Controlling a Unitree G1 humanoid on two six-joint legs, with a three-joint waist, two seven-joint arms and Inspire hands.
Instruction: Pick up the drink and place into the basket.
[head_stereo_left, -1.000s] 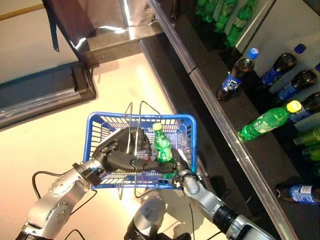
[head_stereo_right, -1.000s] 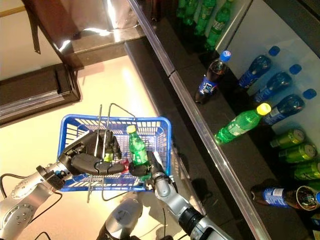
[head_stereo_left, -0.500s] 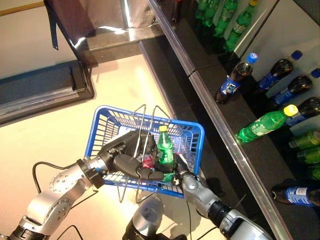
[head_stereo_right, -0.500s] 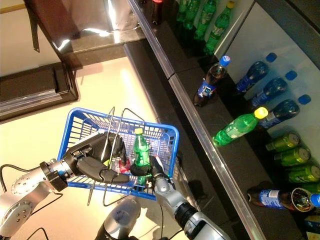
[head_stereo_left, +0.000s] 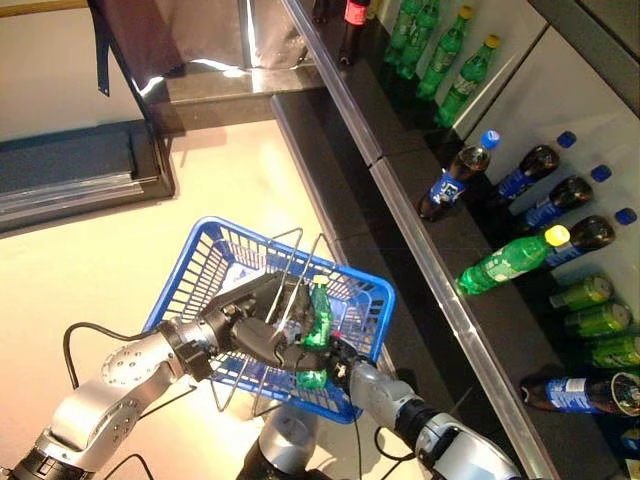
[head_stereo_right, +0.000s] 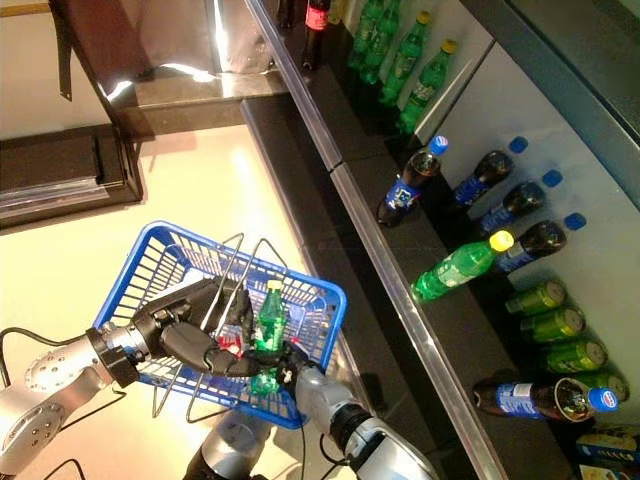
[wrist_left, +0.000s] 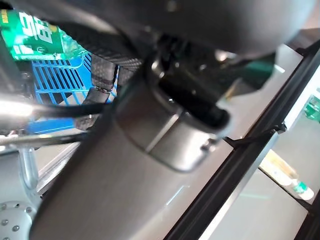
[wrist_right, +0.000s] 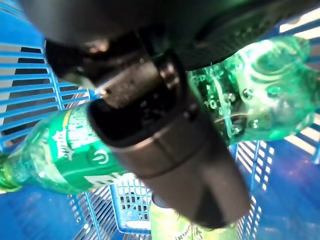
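A green drink bottle (head_stereo_left: 318, 322) with a yellow-green cap stands slightly tilted inside the blue wire basket (head_stereo_left: 215, 260). My right hand (head_stereo_left: 342, 366) reaches over the basket's near rim and is opening round the bottle's lower part. The right wrist view shows the bottle (wrist_right: 260, 95) under the dark thumb (wrist_right: 165, 145), with blue mesh behind it. My left hand (head_stereo_left: 245, 325) is curled round the basket's metal handles (head_stereo_left: 285, 275) and carries the basket above the floor. Something red and another pale green item lie in the basket.
A metal-edged shelf (head_stereo_left: 430, 255) runs along the right. On it are a standing dark bottle (head_stereo_left: 452, 180), a standing green bottle (head_stereo_left: 505, 262), several dark blue-capped bottles and green cans (head_stereo_left: 590, 310). A dark low platform (head_stereo_left: 80, 185) is at the left.
The camera has shifted. The basket has swung and tilted, and the green bottle now sits lower inside its rim. My left hand has kept its hold, and my right hand has begun to open.
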